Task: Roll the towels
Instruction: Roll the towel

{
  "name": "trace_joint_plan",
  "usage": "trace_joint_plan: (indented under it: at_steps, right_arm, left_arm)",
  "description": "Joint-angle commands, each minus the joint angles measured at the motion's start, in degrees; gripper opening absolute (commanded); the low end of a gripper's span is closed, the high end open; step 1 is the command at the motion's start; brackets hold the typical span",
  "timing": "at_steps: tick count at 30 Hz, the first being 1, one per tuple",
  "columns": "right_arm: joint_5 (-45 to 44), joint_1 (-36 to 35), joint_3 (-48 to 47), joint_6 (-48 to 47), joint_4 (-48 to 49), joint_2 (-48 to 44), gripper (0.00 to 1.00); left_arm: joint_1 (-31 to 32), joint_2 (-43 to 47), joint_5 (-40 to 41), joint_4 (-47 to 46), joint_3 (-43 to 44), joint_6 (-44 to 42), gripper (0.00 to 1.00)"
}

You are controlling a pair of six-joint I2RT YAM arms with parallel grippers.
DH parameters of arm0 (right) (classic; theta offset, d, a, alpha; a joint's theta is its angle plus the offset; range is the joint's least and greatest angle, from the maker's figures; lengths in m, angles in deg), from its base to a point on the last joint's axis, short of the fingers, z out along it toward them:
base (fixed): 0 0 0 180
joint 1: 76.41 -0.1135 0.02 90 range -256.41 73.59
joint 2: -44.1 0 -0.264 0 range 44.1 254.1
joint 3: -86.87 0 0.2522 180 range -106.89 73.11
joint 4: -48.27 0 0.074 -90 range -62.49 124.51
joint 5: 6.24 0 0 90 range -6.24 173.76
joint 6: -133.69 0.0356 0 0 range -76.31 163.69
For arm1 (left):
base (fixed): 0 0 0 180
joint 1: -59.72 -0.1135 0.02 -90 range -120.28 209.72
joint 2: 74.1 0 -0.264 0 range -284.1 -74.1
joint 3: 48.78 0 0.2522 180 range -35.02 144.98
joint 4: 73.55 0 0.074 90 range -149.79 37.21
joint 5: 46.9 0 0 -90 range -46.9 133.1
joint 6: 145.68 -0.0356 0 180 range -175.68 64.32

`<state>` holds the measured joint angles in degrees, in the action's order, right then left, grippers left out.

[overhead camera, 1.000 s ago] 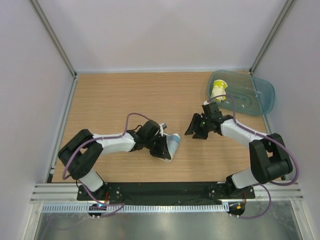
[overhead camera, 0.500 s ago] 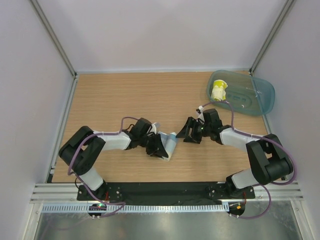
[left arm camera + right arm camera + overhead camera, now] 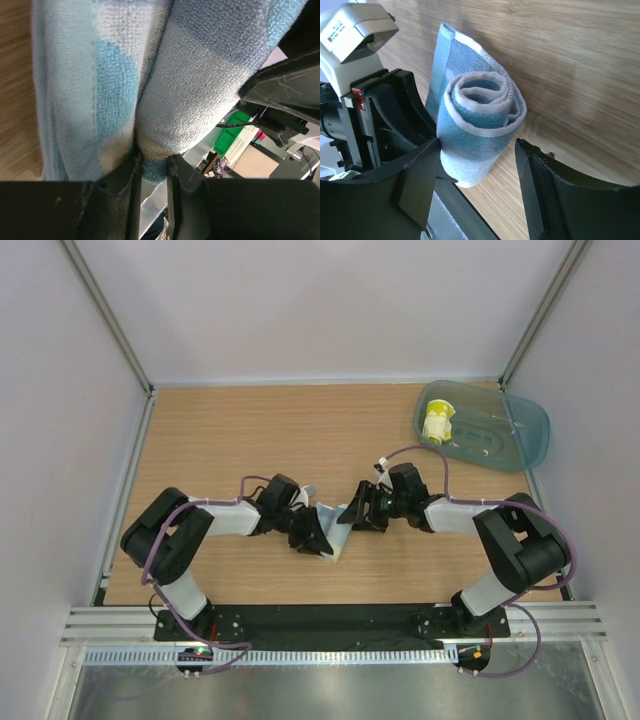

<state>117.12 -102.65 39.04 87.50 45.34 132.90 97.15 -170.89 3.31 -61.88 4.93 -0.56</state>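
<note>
Near the middle of the wooden table (image 3: 250, 430), the two arms meet over the light blue towel (image 3: 480, 130), which is wound into a loose roll. The left gripper (image 3: 152, 165) pinches one end of the roll between nearly closed fingers. The right gripper (image 3: 355, 512) has its fingers spread, one on either side of the roll's spiral end. The right wrist view shows a white label (image 3: 345, 32) on the left arm's wrist, its small print too blurred to read.

The yellow towel (image 3: 437, 422) sits bunched in the teal tray (image 3: 520, 435) at the far right. A second ago the right gripper was farther right, just short of the blue towel. It has since swung left to reach it and opened wider, while the left gripper and roll shifted slightly left.
</note>
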Motion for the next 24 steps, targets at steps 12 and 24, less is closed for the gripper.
trace_joint_plan:
  at_steps: [12, 24]
  right_arm:
    - [-1.9, -2.41, -1.18, 1.54, 6.48, 4.46, 0.46]
    - [-5.68, -3.12, -4.69, 0.13, -2.3, 4.11, 0.31]
  left_arm:
    - [-2.01, -2.52, 3.31, 7.01, 0.13, -2.38, 0.03]
    - [-1.92, 2.74, 13.59, 20.36, 4.17, -9.14, 0.37]
